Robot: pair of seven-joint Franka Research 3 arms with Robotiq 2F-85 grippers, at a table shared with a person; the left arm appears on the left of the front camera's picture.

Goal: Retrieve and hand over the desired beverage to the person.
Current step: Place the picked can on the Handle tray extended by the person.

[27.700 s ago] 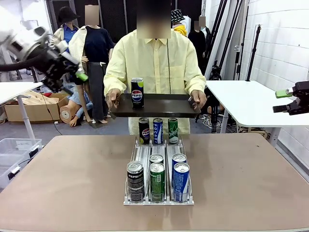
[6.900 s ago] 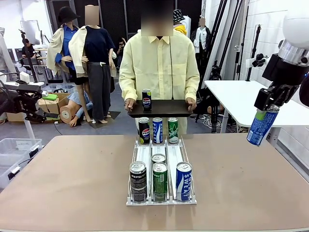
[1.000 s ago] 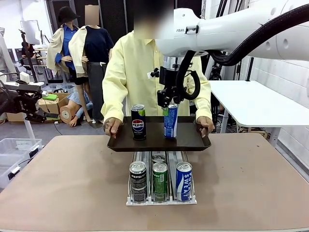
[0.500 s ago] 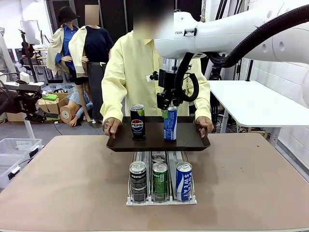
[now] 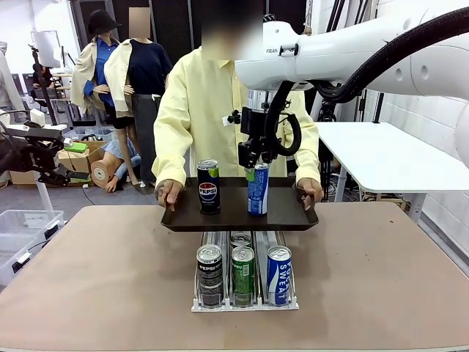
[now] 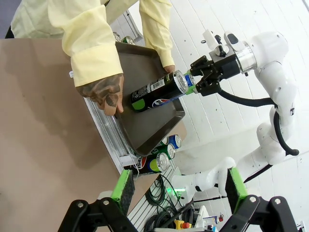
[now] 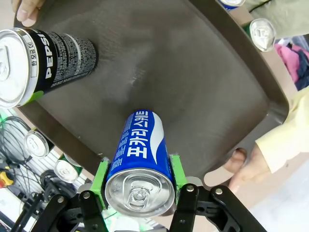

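At frame centre, the blue can, clamped by the right gripper, should be seated flat on the tray beside the Pepsi can before release; the left gripper stands wide open, empty.

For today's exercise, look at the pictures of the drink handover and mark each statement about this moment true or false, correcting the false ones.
1. The right gripper is closed on the blue can. True.
2. The tray lies flat on the table. False: the person holds it up with both hands.
3. A black Pepsi can stands on the tray. True.
4. The left gripper grips a green can. False: it is open and holds nothing.
5. Three cans stand at the front of the rack. True.
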